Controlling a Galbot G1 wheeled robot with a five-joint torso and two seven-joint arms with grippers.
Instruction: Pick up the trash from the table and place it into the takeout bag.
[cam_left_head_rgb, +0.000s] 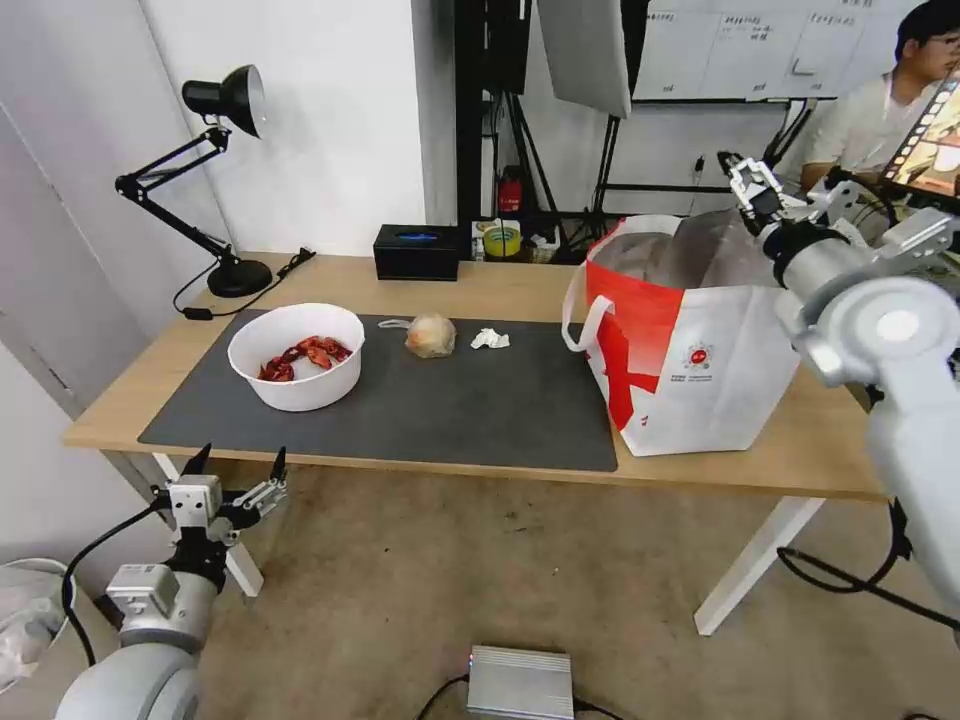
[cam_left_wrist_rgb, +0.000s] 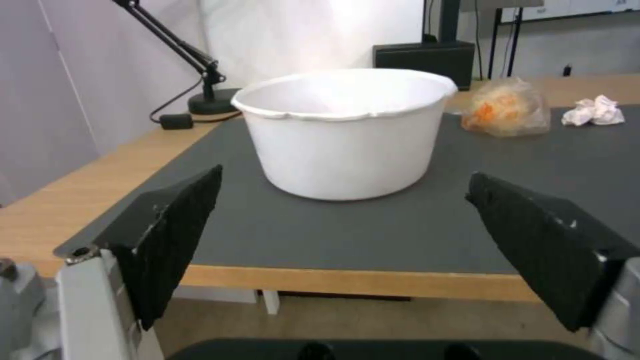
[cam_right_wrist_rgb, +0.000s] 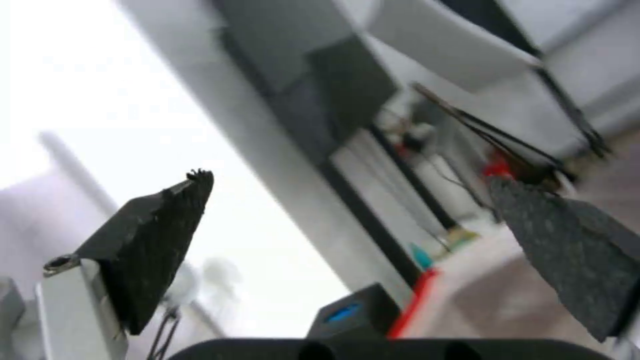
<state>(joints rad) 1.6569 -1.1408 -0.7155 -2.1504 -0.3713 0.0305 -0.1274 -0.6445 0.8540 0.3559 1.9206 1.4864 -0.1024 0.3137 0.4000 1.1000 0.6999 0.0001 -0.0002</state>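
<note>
White round plastic bowl (cam_left_head_rgb: 296, 357) of red shells, left-centre of frame on the dark grey mat (cam_left_head_rgb: 450, 410): judged light, thin-walled, spillable; grip the rim. Left gripper (cam_left_head_rgb: 238, 465), spread empty, lower left before the table edge. Right gripper (cam_left_head_rgb: 742, 172), spread empty, upper right above the boxy white-and-red takeout bag (cam_left_head_rgb: 690, 350).

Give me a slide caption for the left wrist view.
Open left gripper faces the white bowl on the table.

Head view high above table (cam_left_head_rgb: 500, 290); left wrist low, sharing bowl (cam_left_wrist_rgb: 347, 132).

White bowl (cam_left_head_rgb: 296, 356), wrapped lump (cam_left_head_rgb: 431, 335), tissue (cam_left_head_rgb: 490, 339) lie on mat (cam_left_head_rgb: 480, 410).
</note>
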